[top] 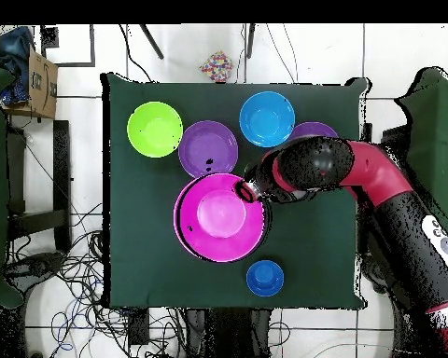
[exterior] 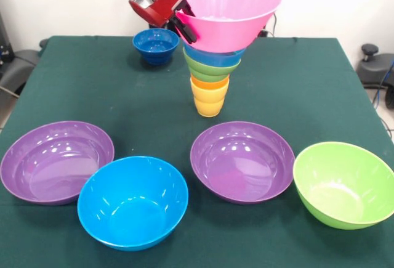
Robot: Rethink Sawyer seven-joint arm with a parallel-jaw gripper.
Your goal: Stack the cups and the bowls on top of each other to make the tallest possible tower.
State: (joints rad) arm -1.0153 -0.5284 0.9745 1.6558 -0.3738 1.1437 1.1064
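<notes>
The pink bowl (exterior: 237,3) is held tilted by its rim, the jaws clamped on it, directly over the tower (exterior: 211,74). If released off-centre, the narrow cups (exterior: 209,97) below may be toppled.

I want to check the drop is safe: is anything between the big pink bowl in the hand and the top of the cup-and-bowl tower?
Nothing visible is. The large glossy pink plastic bowl, gripped at its rim by the hand, already sits tilted directly on the tower, above the small light blue plastic bowl.
</notes>
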